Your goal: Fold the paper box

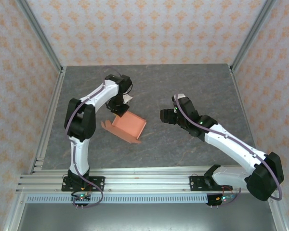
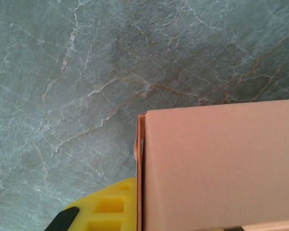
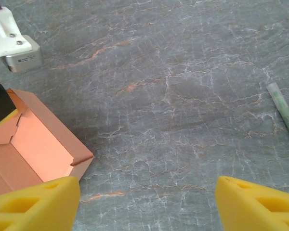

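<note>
Top external view: the paper box, a shallow tray of smooth salmon card, sits open face up on the veined grey desk, skewed to its edges. Its long axis runs roughly left to right, tilted down toward the right. My left jaws are clamped on its far corner wall; my right jaws stand wide apart.
</note>
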{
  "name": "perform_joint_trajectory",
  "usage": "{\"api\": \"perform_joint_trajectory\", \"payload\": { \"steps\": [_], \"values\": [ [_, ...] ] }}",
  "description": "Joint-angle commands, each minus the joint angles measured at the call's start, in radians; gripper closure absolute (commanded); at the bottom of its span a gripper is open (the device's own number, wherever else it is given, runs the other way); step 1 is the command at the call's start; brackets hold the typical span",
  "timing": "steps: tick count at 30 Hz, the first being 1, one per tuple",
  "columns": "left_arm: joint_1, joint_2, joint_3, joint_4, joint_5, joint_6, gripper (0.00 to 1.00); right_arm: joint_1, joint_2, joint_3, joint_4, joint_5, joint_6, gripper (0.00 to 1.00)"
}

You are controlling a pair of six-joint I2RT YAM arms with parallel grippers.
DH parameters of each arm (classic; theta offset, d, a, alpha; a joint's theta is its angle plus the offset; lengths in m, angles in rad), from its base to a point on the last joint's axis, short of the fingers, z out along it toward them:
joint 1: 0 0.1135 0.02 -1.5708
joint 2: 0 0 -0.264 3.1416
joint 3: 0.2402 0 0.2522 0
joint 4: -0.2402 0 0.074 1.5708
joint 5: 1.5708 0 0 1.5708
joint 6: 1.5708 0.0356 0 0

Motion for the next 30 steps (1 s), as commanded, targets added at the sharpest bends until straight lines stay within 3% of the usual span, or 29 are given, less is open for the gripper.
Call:
{"api": "perform_joint_trajectory", "payload": {
  "steps": [1, 10, 16, 23, 30],
  "values": [
    [-0.019, 0.039, 0.102, -0.145, -0.035, 0.051, 1.0, -0.01, -0.006, -0.024, -0.01, 0.044, -0.004, 0.26],
    [-0.037, 0.254, 0.338, -0.222, -0.041, 0.045, 0.92, -0.022, 0.003, -0.037, -0.013, 0.062, -0.003, 0.26],
    [-0.046, 0.332, 0.477, -0.246, 0.001, 0.049, 0.7, -0.024, 0.015, -0.042, -0.011, 0.044, 0.003, 0.25],
    [-0.047, 0.285, 0.506, -0.216, 0.04, 0.058, 0.45, -0.025, 0.096, -0.024, 0.019, -0.01, -0.002, 0.24],
    [-0.043, 0.16, 0.505, -0.135, 0.106, 0.05, 0.37, -0.071, 0.304, 0.071, 0.096, -0.217, -0.004, 0.25]
  ]
}}
